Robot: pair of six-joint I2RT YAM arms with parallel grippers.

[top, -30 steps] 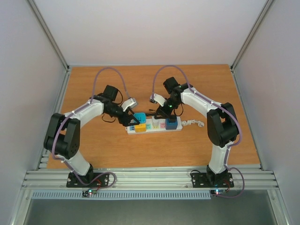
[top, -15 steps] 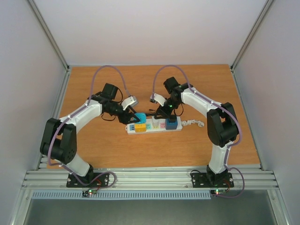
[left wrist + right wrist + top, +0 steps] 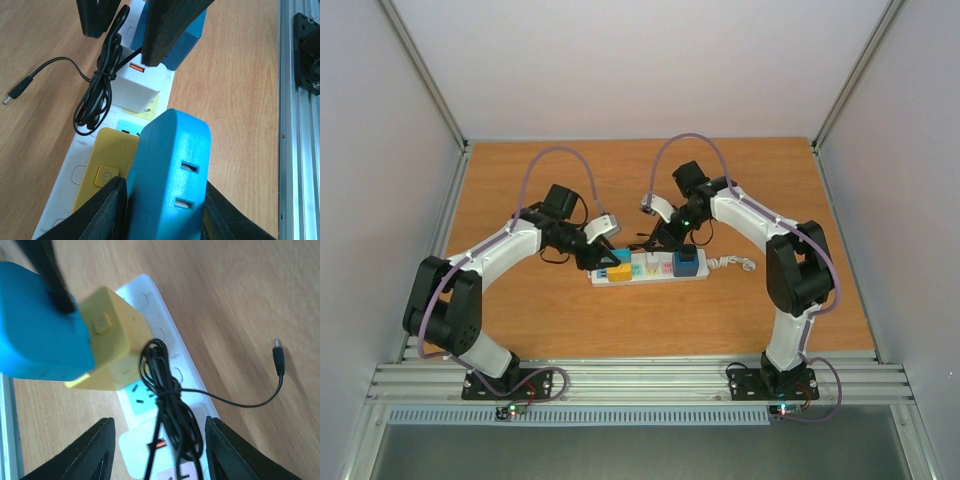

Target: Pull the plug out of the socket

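The socket, a long white power strip [image 3: 655, 276], lies at mid-table with pastel outlet faces. My left gripper [image 3: 600, 252] is shut on a light-blue plug [image 3: 170, 165] and holds it tilted, raised beside a yellow plug [image 3: 106, 167] that sits in the strip [image 3: 60, 200]. An empty light-blue outlet face [image 3: 142, 396] shows next to the yellow plug [image 3: 112, 342]. My right gripper [image 3: 160, 450] is open, its fingers astride a white charger [image 3: 141, 84] and a black cable bundle [image 3: 172, 415]. A dark-blue plug [image 3: 687, 262] sits at the strip's right end.
The strip's white cord [image 3: 732, 264] curls off to the right. A loose black cable end [image 3: 278, 360] lies on the wooden table behind the strip. Grey walls enclose the table [image 3: 570, 330], and a metal rail [image 3: 295, 125] runs along its near edge.
My left gripper has closed further on the light-blue plug, which has come up from the strip. My right gripper has stayed over the strip's middle.
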